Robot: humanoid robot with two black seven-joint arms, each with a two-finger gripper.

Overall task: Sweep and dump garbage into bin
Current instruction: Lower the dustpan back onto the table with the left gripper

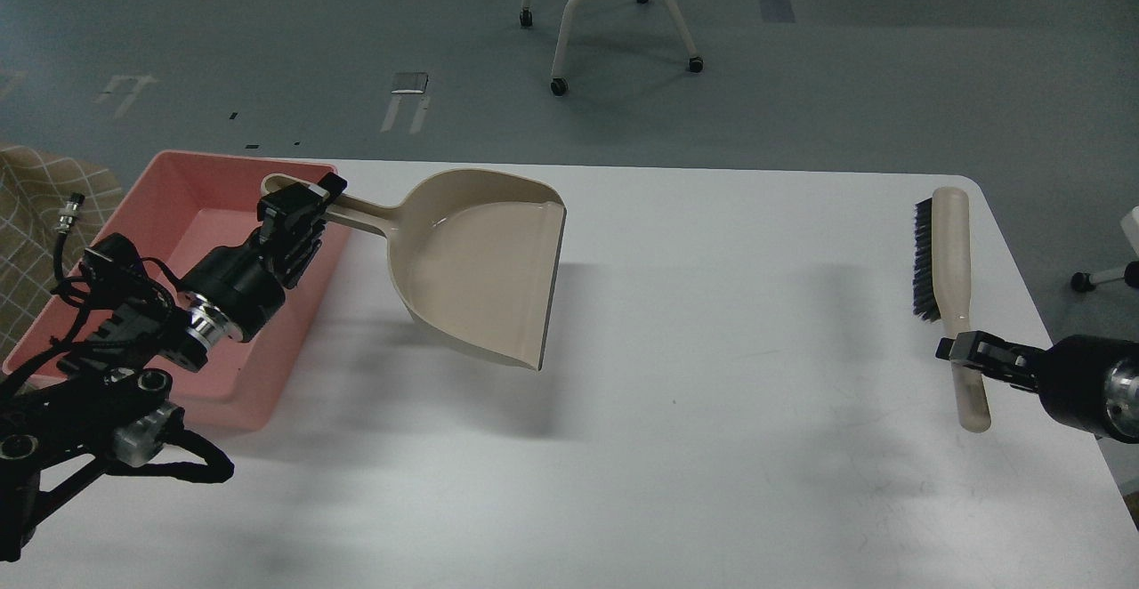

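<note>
Left gripper (307,206): fingers clamped across the handle of the beige dustpan (480,269), close to the handle's far tip.
Dustpan position: pan body extends to the right of the left fingers; it appears raised off the white table (712,447), with a shadow cast on the surface beneath and beyond it. Open lip faces right and toward the viewer.
Dustpan contents: inner surface appears bare; no scraps can be made out in it.
Bin (178,206): pink tray at the table's left edge, directly beneath and behind the left fingers; the dustpan handle tip overhangs its right rim.
Bin contents: the arm covers much of the floor; the visible part shows only pink. Location of the garbage cannot be told.
Right gripper (965,350): fingers clamped on the lower handle of the beige brush (948,260), holding it.
Brush position: held along the table's right side, black bristles facing left, head extending away beyond the right fingers, handle end just nearer than them.
Separation: brush and dustpan well apart.
</note>
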